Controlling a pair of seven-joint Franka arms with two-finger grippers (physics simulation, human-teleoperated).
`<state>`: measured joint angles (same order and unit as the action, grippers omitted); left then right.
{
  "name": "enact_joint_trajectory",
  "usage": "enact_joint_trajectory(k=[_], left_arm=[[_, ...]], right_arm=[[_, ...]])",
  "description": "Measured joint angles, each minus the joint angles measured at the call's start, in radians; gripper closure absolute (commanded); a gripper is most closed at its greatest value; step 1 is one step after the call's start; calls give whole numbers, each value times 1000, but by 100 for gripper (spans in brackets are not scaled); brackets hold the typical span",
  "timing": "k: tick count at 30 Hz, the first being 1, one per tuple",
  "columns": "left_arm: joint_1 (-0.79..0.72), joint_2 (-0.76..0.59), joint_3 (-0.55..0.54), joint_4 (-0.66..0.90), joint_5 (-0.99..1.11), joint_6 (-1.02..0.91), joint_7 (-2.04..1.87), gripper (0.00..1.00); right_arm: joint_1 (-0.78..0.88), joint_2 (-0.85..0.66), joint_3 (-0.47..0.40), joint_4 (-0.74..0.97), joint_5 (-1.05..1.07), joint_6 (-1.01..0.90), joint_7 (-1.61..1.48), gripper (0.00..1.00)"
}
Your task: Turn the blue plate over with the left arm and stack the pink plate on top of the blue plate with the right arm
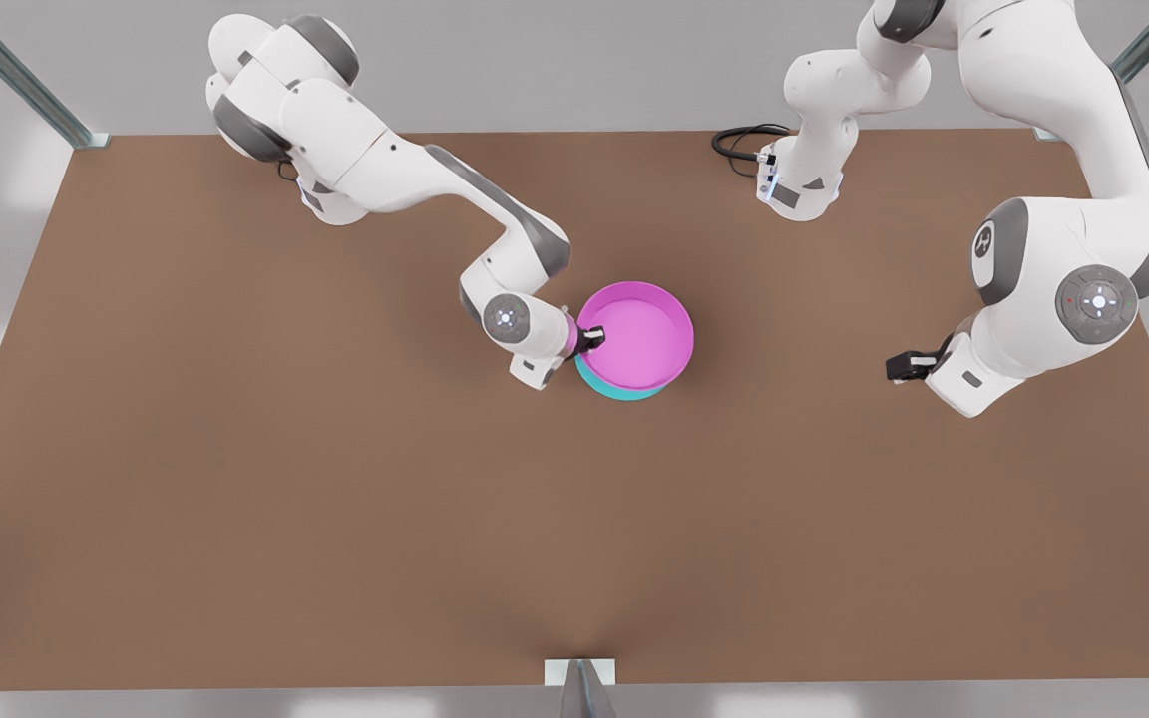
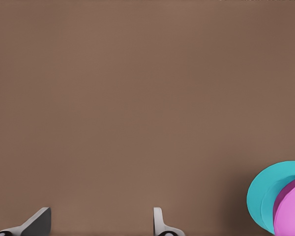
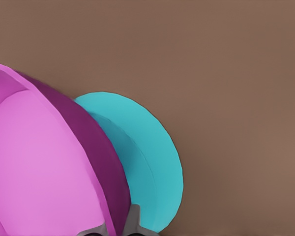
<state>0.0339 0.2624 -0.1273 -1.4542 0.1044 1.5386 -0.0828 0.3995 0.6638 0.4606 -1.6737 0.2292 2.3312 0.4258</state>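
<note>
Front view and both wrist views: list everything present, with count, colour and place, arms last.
pink plate: one, magenta, mid-table, held above the blue plate, rim up.
blue plate: one, turquoise, beneath the pink plate, an edge showing.
table: one, brown, under everything.
black cable: one, looped by the arm base at the far edge.
right gripper: one, black, shut on the pink plate's rim, at the front view's left.
left gripper: one, black, open, waiting apart at the front view's right.
</note>
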Motion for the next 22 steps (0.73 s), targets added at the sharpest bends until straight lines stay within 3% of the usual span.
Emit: enact_joint_trajectory(k=[2,3,4,5,11,12,14,16,17,19,20,22], left_arm=[[0,1,0,0,0,0,0,0],[0,4,0,0,0,0,0,0],[0,5,0,0,0,0,0,0],[0,5,0,0,0,0,0,0],[0,5,0,0,0,0,0,0],[0,5,0,0,0,0,0,0],[0,3,0,0,0,0,0,0],[0,3,-1,0,0,0,0,0],[0,2,-2,0,0,0,0,0],[-2,0,-3,0,0,0,0,0],[-1,0,-3,0,0,0,0,0],[0,0,-4,0,0,-1,-2,0]], right_arm=[[1,0,1,1,-1,6,-2,79],[1,0,2,0,-2,6,-3,73],[-1,0,4,0,-7,4,3,13],[-1,1,4,0,-15,3,9,0],[-3,-17,3,33,-23,-7,5,0],[-22,-38,-2,86,-27,-89,5,0],[-121,-108,-6,312,-165,-458,2,0],[-352,-115,-7,456,-273,-685,-42,0],[-459,-115,-72,460,-274,-687,-135,0],[-474,-203,-323,447,-267,-696,-335,0],[-479,-297,-379,398,-267,-732,-402,0],[-492,-376,-385,355,-272,-772,-464,0]])
